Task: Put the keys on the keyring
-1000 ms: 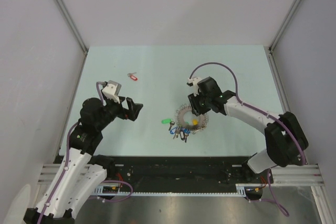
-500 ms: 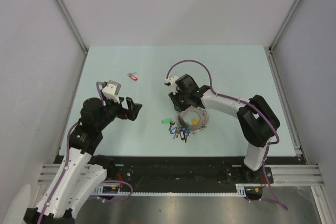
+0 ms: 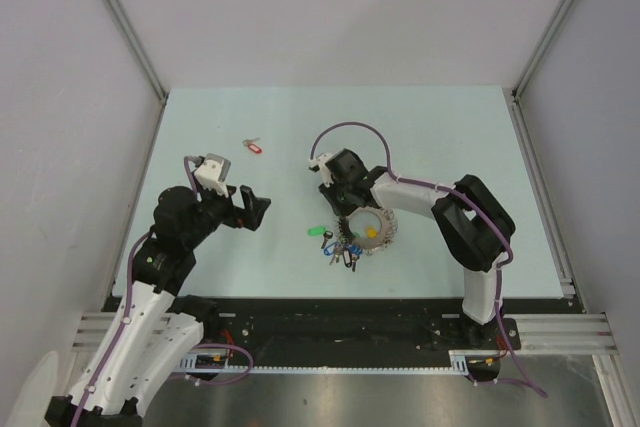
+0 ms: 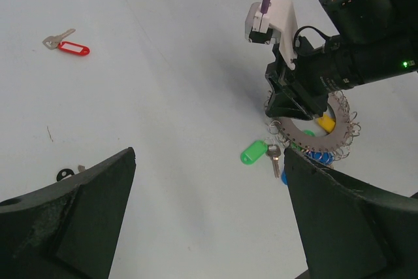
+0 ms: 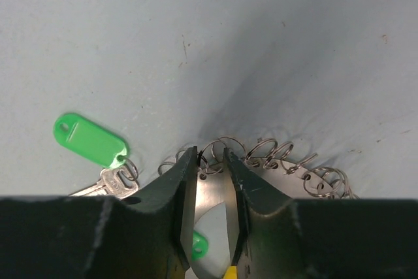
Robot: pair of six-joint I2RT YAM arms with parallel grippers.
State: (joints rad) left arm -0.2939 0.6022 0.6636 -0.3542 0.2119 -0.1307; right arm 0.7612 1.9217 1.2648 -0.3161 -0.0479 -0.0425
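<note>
The keyring (image 3: 385, 232), a flat silvery hoop edged with small wire loops, lies mid-table, and it also shows in the left wrist view (image 4: 307, 136). My right gripper (image 3: 342, 199) stands at its far left rim. In the right wrist view the jaws (image 5: 211, 155) are narrow, still apart around one wire loop over the hoop's plate (image 5: 212, 207). A green-tagged key (image 3: 318, 232) (image 4: 253, 153) (image 5: 88, 138) lies just left of the hoop. A red-tagged key (image 3: 253, 146) (image 4: 72, 48) lies far left. My left gripper (image 3: 255, 209) (image 4: 209, 161) hangs open over bare table.
Blue and black tagged keys (image 3: 343, 252) cluster at the hoop's near side. A small black tag (image 4: 64, 174) shows by my left finger in the left wrist view. Grey walls enclose the table on three sides. A black rail runs along the near edge.
My right arm swung left across the keyring to its far left rim and its jaws narrowed around a wire loop. The left arm stayed still.
</note>
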